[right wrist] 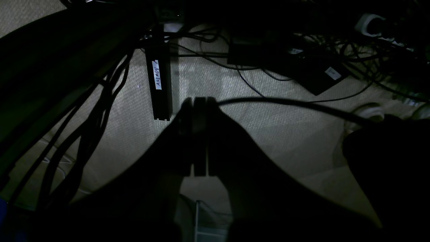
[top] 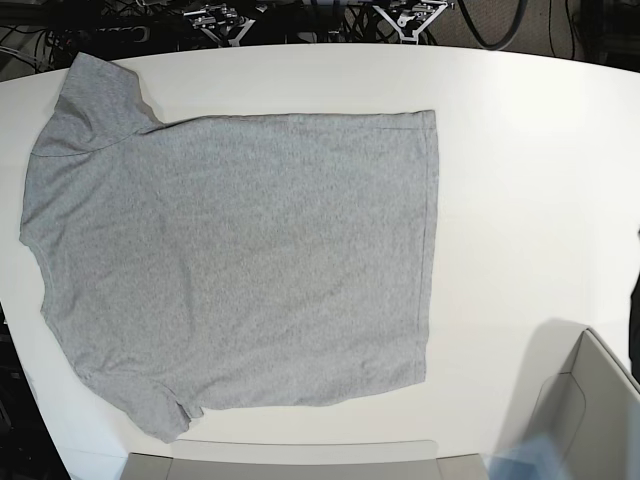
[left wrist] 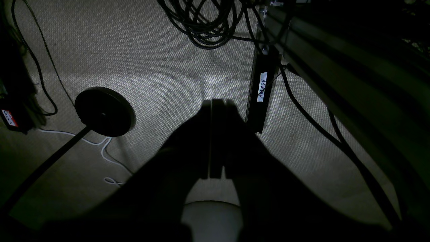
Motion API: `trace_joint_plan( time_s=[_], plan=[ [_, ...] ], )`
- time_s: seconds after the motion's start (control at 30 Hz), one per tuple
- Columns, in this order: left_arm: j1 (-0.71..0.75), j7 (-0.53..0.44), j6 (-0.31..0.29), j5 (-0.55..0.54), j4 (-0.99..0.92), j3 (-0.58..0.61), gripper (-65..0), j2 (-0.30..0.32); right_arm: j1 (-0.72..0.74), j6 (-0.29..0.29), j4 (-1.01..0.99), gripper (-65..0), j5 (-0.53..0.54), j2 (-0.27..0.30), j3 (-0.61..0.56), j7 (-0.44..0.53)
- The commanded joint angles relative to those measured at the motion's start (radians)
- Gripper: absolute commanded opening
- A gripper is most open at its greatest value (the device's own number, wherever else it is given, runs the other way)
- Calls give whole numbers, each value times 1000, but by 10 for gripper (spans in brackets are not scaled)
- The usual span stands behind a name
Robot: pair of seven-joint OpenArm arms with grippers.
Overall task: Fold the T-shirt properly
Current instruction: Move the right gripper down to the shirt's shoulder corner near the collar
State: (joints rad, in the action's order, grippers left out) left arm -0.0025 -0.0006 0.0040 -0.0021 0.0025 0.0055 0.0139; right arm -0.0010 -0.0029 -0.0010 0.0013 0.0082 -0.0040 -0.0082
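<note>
White table (top: 520,150) holds the T-shirt (top: 240,260); both grippers (left wrist: 216,102) (right wrist: 198,101) hang floorward, clenched empty.

Looks like a robotics lab or test room, not a home. White table (top: 520,150) as worktop; beyond its far edge, metal clamps (top: 222,22) and dark cables. Below the table, woven grey carpet (left wrist: 134,60), a heap of coiled black cables (left wrist: 205,23), a black bar with a handwritten label (left wrist: 262,87), a round black stand base (left wrist: 104,111), and power bricks (right wrist: 315,75).
</note>
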Motion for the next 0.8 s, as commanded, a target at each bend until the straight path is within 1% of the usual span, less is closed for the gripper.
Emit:
trace_joint_plan(
  time_s=[0.0, 0.1, 0.13, 0.2, 0.27, 0.37, 0.47, 0.53, 0.63, 0.73, 0.77],
  plan=[
    [5, -8, 4, 0, 4, -2, -650, -4, -3, 10, 2, -647, 1, 3, 0, 0],
    [5, -37, 4, 0, 4, -3, -650, -4, -23, 10, 8, -647, 4, 16, 3, 7],
    [6, -60, 4, 0, 1, -3, -650, -4, -29, 10, 8, -647, 4, 19, 5, 12],
    [29, -121, 4, 0, 0, -3, -650, -4, -41, 10, 6, -647, 4, 23, 5, 57],
    [62, -198, 4, 0, 3, -3, -650, -4, -69, 10, 8, -647, 4, 25, 5, 132],
    [103, -341, 4, 0, 1, -2, -650, -4, -110, 10, 3, -647, 4, 42, 2, 274],
    [141, -474, 3, 0, 0, 1, -650, -1, -152, 10, 3, -647, 3, 45, 0, 396],
    [177, -582, 3, 0, 0, -3, -650, 14, -181, 10, 3, -646, 3, 55, 3, 495],
    [226, -749, 3, 0, 0, -3, -650, 18, -225, 10, 3, -646, 4, 68, 3, 646],
    [270, -887, 3, 0, 0, -3, -650, 18, -265, 10, 2, -646, 4, 83, 3, 782],
    [289, -942, 3, 0, 0, -3, -650, 18, -284, 10, 2, -645, 4, 88, 0, 844]
  ],
)
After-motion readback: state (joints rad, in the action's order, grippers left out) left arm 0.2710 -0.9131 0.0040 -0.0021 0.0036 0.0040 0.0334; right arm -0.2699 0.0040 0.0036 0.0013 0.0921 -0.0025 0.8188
